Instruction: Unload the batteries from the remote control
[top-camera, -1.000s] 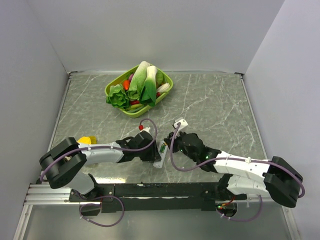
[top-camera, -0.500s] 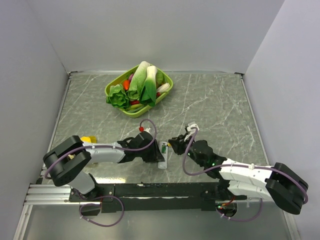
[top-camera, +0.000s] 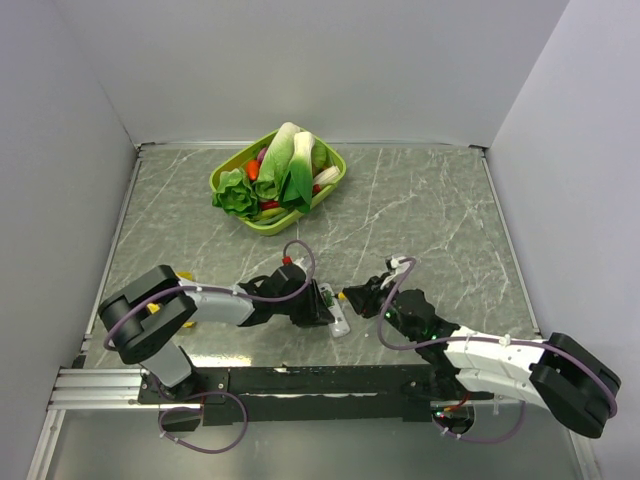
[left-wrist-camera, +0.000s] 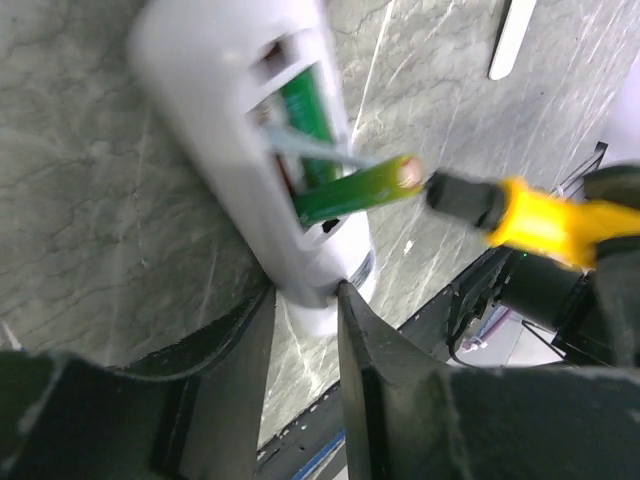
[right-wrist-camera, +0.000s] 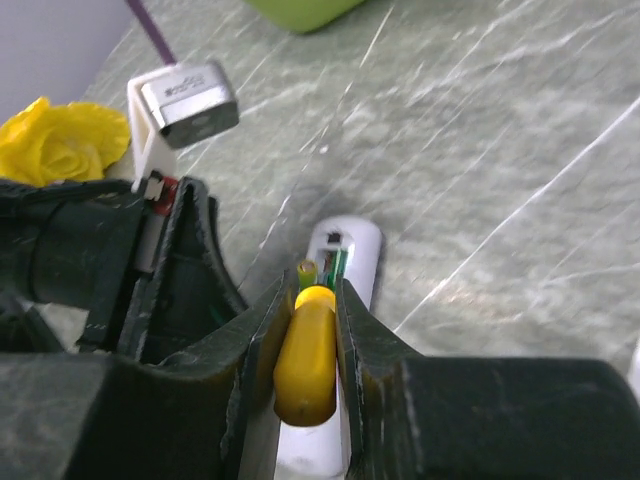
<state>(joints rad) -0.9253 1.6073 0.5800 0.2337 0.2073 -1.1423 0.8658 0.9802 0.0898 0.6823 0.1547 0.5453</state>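
Note:
The white remote control (left-wrist-camera: 215, 130) lies on the marble table with its back compartment open. My left gripper (left-wrist-camera: 305, 300) is shut on its near end. One green battery (left-wrist-camera: 305, 100) lies in the recess. A second one (left-wrist-camera: 355, 190) is tilted up out of it, one end in the air. My right gripper (right-wrist-camera: 310, 295) is shut on the yellow-handled screwdriver (right-wrist-camera: 305, 355), whose thin metal shaft reaches past the raised battery's end into the recess. In the top view the left gripper (top-camera: 320, 307) and the right gripper (top-camera: 360, 300) meet over the remote control (top-camera: 340, 320) near the front edge.
A green basket (top-camera: 224, 172) of toy vegetables stands at the back, left of centre. A small white cover strip (left-wrist-camera: 513, 40) lies on the table beyond the remote. A yellow object (top-camera: 184, 276) sits by the left arm. Grey walls close in the table.
The right gripper with the screwdriver has drawn back toward the near edge and to the right. The left gripper and the remote have shifted a little to the right.

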